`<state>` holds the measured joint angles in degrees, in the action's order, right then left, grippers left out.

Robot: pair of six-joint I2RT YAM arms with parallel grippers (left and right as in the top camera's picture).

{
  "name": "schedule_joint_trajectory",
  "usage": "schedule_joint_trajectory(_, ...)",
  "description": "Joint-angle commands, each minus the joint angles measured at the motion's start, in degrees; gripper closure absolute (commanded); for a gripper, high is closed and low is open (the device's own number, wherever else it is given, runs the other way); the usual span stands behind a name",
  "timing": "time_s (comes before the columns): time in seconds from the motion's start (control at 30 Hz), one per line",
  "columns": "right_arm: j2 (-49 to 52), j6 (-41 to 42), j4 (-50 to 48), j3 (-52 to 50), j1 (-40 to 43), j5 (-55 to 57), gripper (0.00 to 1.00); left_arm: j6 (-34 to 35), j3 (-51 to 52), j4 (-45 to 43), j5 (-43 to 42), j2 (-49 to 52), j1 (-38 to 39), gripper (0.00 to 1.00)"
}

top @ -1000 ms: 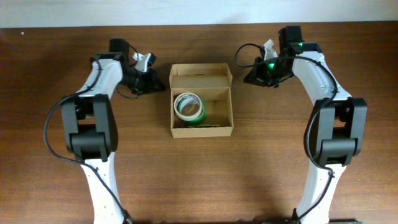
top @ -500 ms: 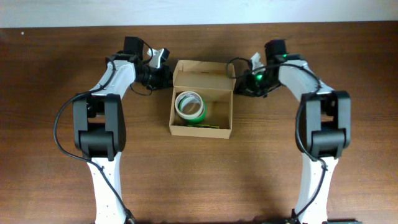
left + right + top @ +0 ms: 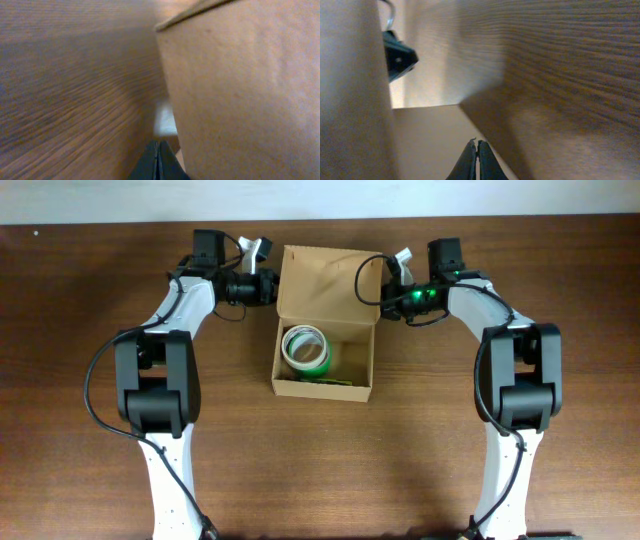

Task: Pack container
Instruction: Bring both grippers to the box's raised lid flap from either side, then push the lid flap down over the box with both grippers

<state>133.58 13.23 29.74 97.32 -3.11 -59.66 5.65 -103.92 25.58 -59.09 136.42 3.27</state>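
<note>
**Both grippers flank the open box**

Overhead: container [image 3: 322, 388] sits btwn the grippers on the table [image 3: 420, 440], lid flap up; L gripper [image 3: 270, 285] just beside the flap's L edge, R gripper [image 3: 383, 295] just beside its R edge; tape rolls [image 3: 304, 350] inside, nearer the L gripper.

L wrist: jaws pressed together, nothing btwn them; cardboard wall close on their right.

R wrist: jaws likewise clenched, empty; cardboard to their left & below.
</note>
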Motion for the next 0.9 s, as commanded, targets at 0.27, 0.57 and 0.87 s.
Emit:
schedule_joint_trajectory(0.27, -11.3, -4.5, 8.3, 3.9, 0.6, -0.9, 0.96, -3.0, -1.4, 1.9, -7.2, -7.0, -2.1, 0.98)
schedule_joint_trajectory(0.57, -20.3, -10.3, 19.8, 4.3, -1.9, 7.4, 0.96, -11.6, -1.4, 15.3, -0.9, -18.8, -0.4, 0.98)
schedule_joint_trajectory(0.87, -25.6, -14.5, 31.3, 4.3, -6.1, 17.0, 0.96, -19.4, -1.4, 36.2, 15.4, -27.4, 2.4, 0.98)
